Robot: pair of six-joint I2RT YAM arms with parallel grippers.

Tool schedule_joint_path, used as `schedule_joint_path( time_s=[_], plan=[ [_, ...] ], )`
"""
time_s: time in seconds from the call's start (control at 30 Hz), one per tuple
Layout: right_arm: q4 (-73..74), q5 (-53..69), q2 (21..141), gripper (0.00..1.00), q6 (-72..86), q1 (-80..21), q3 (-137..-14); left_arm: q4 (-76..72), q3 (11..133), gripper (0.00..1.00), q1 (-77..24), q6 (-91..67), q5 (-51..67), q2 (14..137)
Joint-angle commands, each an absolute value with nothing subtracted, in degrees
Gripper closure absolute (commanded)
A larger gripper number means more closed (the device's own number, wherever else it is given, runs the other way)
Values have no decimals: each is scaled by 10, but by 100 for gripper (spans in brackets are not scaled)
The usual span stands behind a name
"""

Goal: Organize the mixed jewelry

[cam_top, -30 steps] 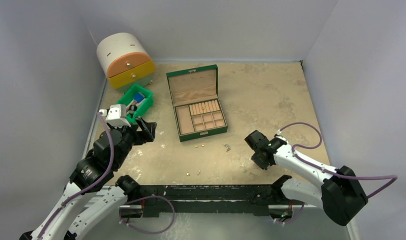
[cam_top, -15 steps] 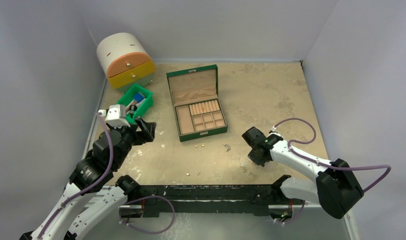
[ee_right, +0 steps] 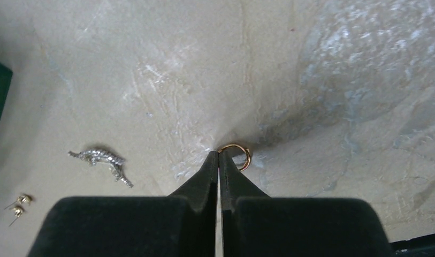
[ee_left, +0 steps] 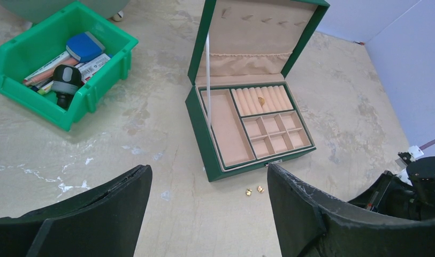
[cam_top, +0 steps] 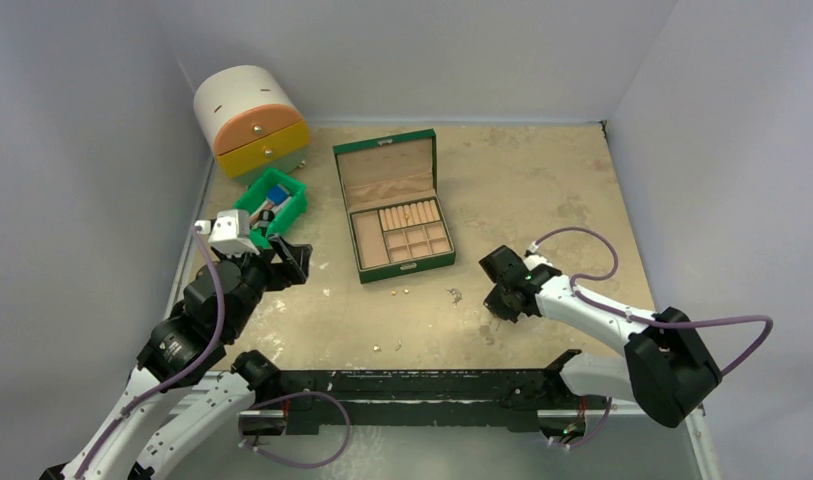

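Ring [ee_right: 249,157], thin gold loop, at closed right pincer [ee_right: 219,154] tips, maybe nipped

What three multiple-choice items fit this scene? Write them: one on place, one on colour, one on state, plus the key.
1. The two small gold studs lie: A on the beige table just before the green hinged jewelry box; B inside it; C on its lid.
2. The thin round ring at the shut tips of the right gripper is: A silver; B gold; C blue.
3. The left gripper is: A shut; B gripping a stud; C open.
A: they sit on bare table by the box's front. B: it glints gold. C: its jaws stand wide apart.
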State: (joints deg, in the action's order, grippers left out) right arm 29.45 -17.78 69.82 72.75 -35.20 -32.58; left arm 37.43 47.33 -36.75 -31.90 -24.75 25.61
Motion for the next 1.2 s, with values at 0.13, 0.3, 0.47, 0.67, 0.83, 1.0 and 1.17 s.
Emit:
schedule_joint_path(
  time_s=[0.13, 0.3, 0.47, 0.67, 0.83, 1.0, 1.17],
  plan=[
    [269, -155, 686, 100, 681, -381, -385, 352, 476, 21, -365, -318, -252, 248],
    [230, -154, 667, 100, 632, -417, -404, 353, 482, 21, -365, -315, -243, 254],
    [115, -101, 639, 100, 483, -443, -407, 362, 504, 22, -365, -306, -219, 282],
    [21, -11, 633, 100, 275, -463, -436, 370, 544, 23, -365, -299, -186, 321],
    [-30, 88, 632, 100, 105, -482, -466, 389, 605, 23, -365, -304, -151, 369],
    [-63, 182, 628, 100, -65, -514, -481, 419, 670, 23, -365, -306, -83, 417],
    [-26, 252, 636, 100, -224, -543, -519, 449, 724, 23, -365, -310, 16, 454]
  ],
)
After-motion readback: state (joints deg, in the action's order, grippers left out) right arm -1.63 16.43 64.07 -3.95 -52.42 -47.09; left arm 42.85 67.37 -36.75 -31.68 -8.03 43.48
